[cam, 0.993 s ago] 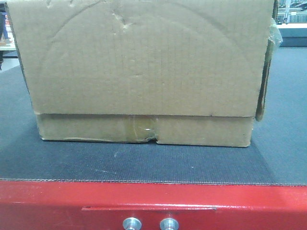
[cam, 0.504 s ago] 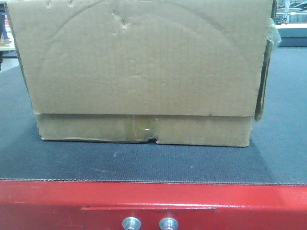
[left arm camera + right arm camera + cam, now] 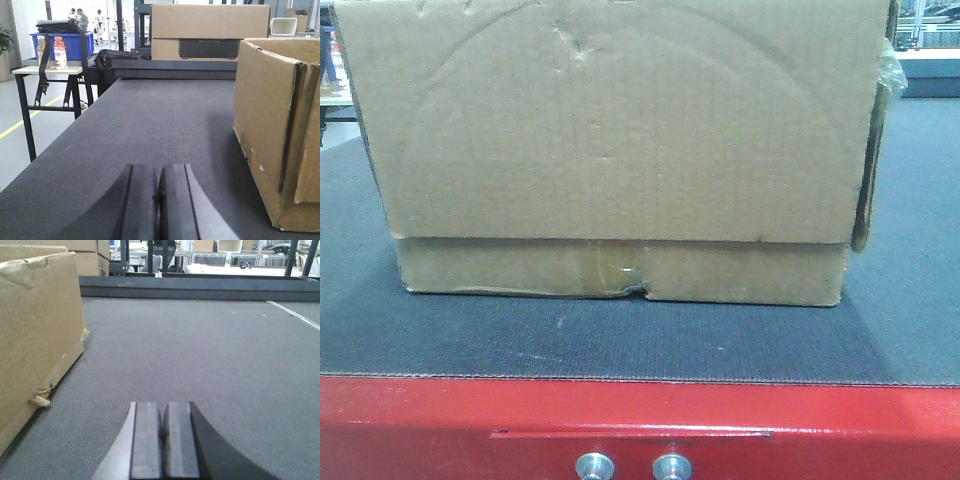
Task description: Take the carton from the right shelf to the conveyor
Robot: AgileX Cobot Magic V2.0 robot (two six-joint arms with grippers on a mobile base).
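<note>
The carton (image 3: 615, 140), a worn brown cardboard box with a taped, torn lower band, rests on the conveyor's dark grey belt (image 3: 620, 340) behind its red frame (image 3: 640, 425). In the left wrist view the carton (image 3: 272, 125) stands to the right of my left gripper (image 3: 159, 172), which is shut and empty, low over the belt (image 3: 150, 120). In the right wrist view the carton (image 3: 37, 325) stands to the left of my right gripper (image 3: 164, 410), also shut with nothing in it. Neither gripper touches the carton. The right shelf is out of view.
Two silver bolts (image 3: 632, 467) sit in the red frame. Beyond the belt's far end stand another cardboard box (image 3: 210, 32), a black bag (image 3: 117, 54), and a table (image 3: 47, 70) bearing a blue bin (image 3: 62, 42) and bottles. A dark rail (image 3: 200, 287) closes the belt's far edge.
</note>
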